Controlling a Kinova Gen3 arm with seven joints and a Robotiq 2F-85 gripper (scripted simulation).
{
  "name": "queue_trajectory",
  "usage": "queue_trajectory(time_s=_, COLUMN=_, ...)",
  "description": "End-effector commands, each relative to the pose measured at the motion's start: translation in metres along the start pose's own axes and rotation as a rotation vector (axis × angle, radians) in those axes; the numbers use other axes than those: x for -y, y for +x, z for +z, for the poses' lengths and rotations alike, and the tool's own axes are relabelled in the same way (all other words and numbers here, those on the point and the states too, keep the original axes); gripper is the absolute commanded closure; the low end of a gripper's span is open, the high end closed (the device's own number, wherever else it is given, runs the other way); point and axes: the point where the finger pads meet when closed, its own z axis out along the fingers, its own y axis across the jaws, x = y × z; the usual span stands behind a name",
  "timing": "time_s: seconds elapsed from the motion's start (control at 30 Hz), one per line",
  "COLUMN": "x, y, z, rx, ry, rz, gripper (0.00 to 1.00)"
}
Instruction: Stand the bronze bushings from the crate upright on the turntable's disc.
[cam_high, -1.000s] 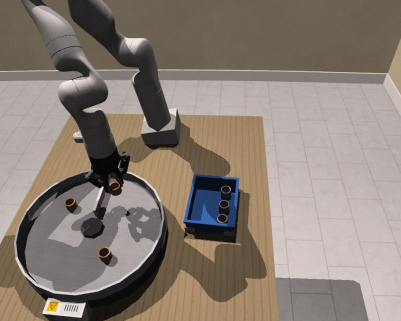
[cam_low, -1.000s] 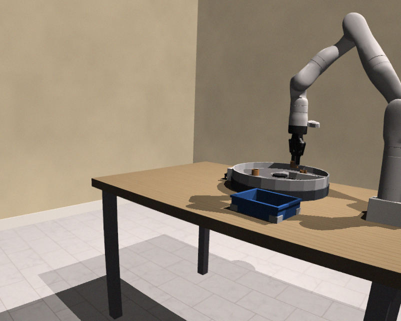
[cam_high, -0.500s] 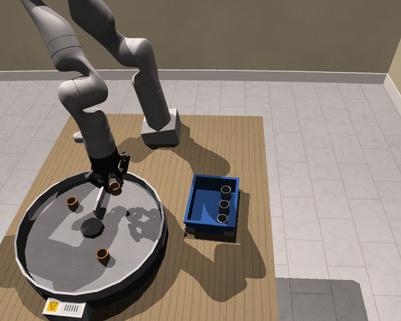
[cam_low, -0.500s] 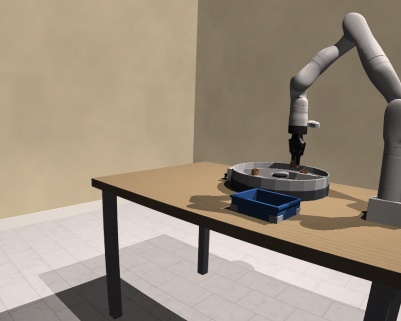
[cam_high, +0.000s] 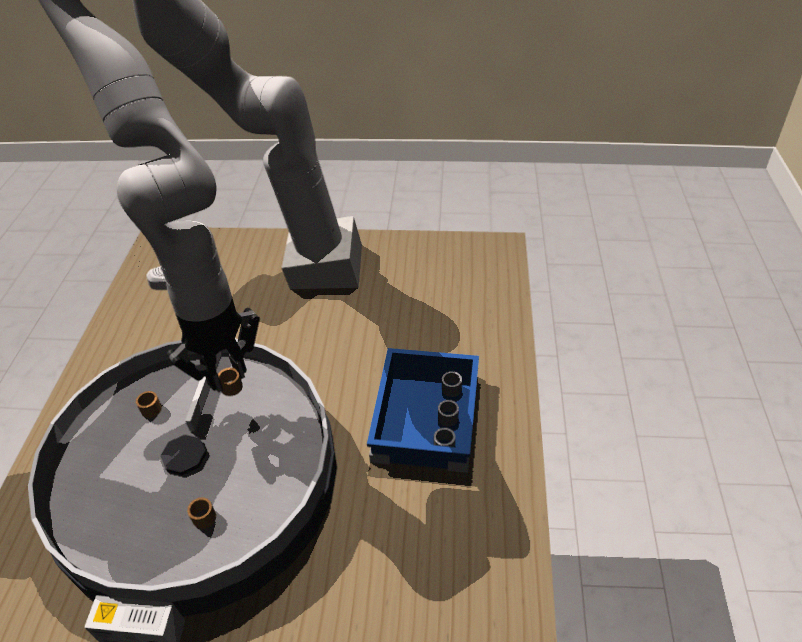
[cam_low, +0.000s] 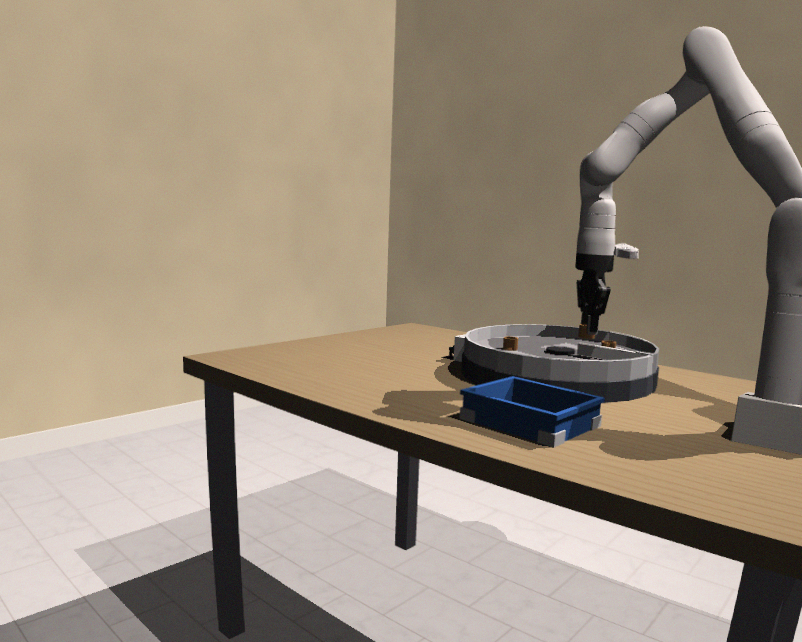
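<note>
On the wooden table, the gripper clamps a bronze bushing low over the turntable's disc (well off the hub). Probably rigid, smooth, slippery; best pinched across its outer wall.

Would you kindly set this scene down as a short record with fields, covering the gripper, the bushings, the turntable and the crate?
gripper: black two-finger gripper, shut on a bronze bushing, low over the disc's far side
turntable: round grey disc with raised dark rim, dark octagonal hub at centre
bronze on disc: two short bronze sleeves, upright, one left of the hub, one on the near side
crate: blue rectangular crate on the wooden table, right of the turntable
steel in crate: three dark steel bushings in a row along its right wall
bronze in crate: none visible
</note>
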Motion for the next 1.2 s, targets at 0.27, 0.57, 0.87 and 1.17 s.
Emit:
queue_trajectory(time_s=0.27, x=-0.0032, y=0.0012, z=0.0192, rx=-0.006, ry=-0.009, rz=-0.003, gripper=1.00)
queue_trajectory(time_s=0.57, x=-0.0032, y=0.0012, z=0.0192, rx=-0.006, ry=-0.009, rz=-0.003, gripper=1.00)
queue_trajectory(time_s=0.87, x=-0.0032, y=0.0012, z=0.0192, rx=-0.006, ry=-0.009, rz=-0.003, gripper=1.00)
queue_trajectory(time_s=1.17, x=-0.0032, y=0.0012, z=0.0192, rx=-0.006, ry=-0.009, rz=-0.003, gripper=1.00)
